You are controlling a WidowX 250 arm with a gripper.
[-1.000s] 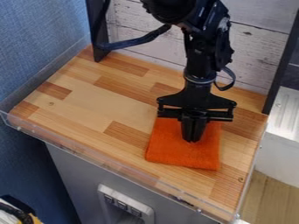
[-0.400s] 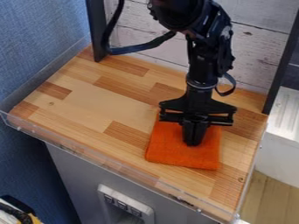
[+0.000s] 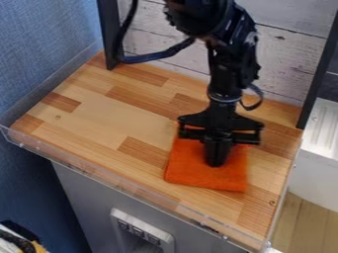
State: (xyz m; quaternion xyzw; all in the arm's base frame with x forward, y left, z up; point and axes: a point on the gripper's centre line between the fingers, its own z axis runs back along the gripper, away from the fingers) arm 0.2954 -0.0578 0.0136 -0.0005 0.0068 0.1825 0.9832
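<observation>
Here's the bench (image 3: pixel 119 108), the biggest thing in view, topped in smooth blocks of pale and reddish-brown wood. Past its left edge rises a blue wall (image 3: pixel 46 44) with a woven-looking texture, and along its back edge stand whitewashed planks (image 3: pixel 290 54), grainy and knotted. Down over those planks comes the black arm (image 3: pixel 228 64), rounded and glossy at the joints, a thick dark cable looping out beside it.

And there's the orange cloth (image 3: pixel 188 170), soft, matte and roughly square, lying flat on the right half of the bench, nearer the near edge than the back. The gripper (image 3: pixel 215 163) hangs upright right over it, wide crosspieces above, two narrow black fingers drawn together, tips down at the cloth's middle; whether they pinch any fabric, I can't tell.

A clear, shiny, thin strip (image 3: pixel 105 180) lines the near edge. Smallest of all, a round brown mark (image 3: pixel 272 203) sits close to the near right corner.
</observation>
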